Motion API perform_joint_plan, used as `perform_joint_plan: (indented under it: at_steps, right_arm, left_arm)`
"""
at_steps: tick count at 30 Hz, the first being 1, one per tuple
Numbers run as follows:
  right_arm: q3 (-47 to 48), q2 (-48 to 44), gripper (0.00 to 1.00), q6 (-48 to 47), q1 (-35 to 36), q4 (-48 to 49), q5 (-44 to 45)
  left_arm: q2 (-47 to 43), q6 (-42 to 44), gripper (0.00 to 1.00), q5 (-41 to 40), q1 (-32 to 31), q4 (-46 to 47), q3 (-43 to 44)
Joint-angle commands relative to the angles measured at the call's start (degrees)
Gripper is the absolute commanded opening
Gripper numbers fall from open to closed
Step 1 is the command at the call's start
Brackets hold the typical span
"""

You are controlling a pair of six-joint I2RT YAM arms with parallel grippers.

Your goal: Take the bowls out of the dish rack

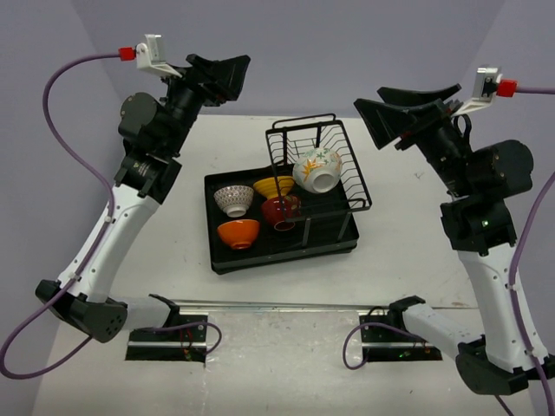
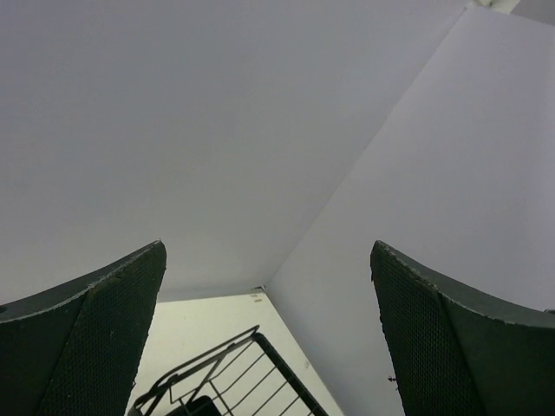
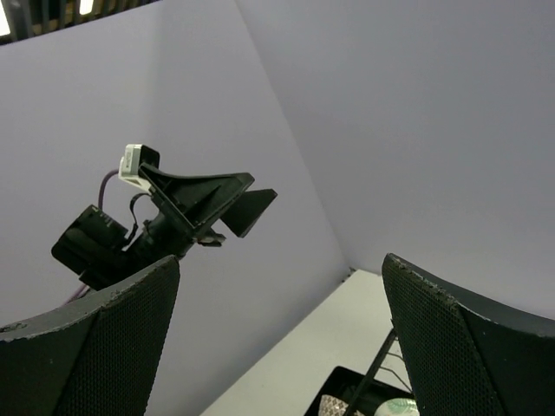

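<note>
The black dish rack (image 1: 227, 260) sits mid-table with its wire basket (image 1: 357, 178) at the back right. In the tray lie the orange bowl (image 1: 238, 232), the brown-patterned white bowl (image 1: 233, 199), the yellow bowl (image 1: 274, 186) and the red bowl (image 1: 281, 211). The flowered white bowl (image 1: 316, 169) lies on its side in the basket. My left gripper (image 1: 227, 76) is open and empty, raised high at the back left. My right gripper (image 1: 401, 108) is open and empty, raised at the back right. The basket's wire (image 2: 217, 373) shows low in the left wrist view.
Grey walls close in the table at the back and both sides. The arm bases sit on a metal rail (image 1: 286, 305) at the near edge. The left arm (image 3: 165, 221) shows in the right wrist view, and the patterned bowl (image 3: 334, 406) peeks in at its bottom.
</note>
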Motion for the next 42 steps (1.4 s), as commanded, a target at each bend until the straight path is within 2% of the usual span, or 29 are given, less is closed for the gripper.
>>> perform_joint_plan:
  at_steps: [1,5,10,12,15,19,22,25,26,31,33,42]
  right_arm:
    - [0.5,1.4,0.99,4.3,0.8,8.1,-1.4]
    - [-0.7,5.9,0.99,8.9,2.1,11.4,5.1]
    - [-3.4,10.4,0.99,9.3,7.5,23.6,11.7]
    - [0.0,14.6,0.99,8.0,10.0,25.6,13.4]
    - [5.5,20.3,0.99,7.5,13.6,23.3,18.7]
    - [5.4,23.5,0.99,8.1,16.7,29.1,25.6]
    - [6.9,25.2,0.99,3.8,19.1,31.6,30.8]
    - [6.4,26.6,0.99,-1.4,21.3,39.2,33.8]
    - [6.4,27.0,0.99,-0.7,21.7,40.6,35.0]
    - [6.2,29.1,0.99,-0.5,22.6,44.8,37.3]
    - [5.3,30.1,0.99,-1.4,23.1,49.4,36.6]
    - [6.2,35.1,0.99,-0.7,24.0,59.8,28.3]
  left_arm:
    - [0.6,2.3,1.0,-7.1,-1.8,4.4,4.3]
    - [2.4,7.7,1.0,-14.7,-4.4,5.4,5.9]
    - [3.5,12.4,1.0,-24.8,-6.8,7.5,5.7]
    - [3.5,13.9,1.0,-27.9,-7.8,10.3,5.0]
    - [3.7,16.1,1.0,-33.2,-8.7,14.8,3.5]
    - [5.5,17.6,1.0,-35.6,-9.0,17.4,4.4]
    - [6.1,18.7,1.0,-36.8,-9.0,18.8,5.4]
    - [6.6,18.5,1.0,-37.7,-9.0,21.7,5.2]
    - [6.8,18.3,1.0,-38.0,-9.0,22.0,5.4]
    - [7.4,16.3,1.0,-38.7,-9.0,23.7,4.8]
    - [7.4,16.1,1.0,-38.8,-9.0,24.9,4.5]
    - [7.9,14.3,1.0,-38.6,-9.0,27.6,4.2]
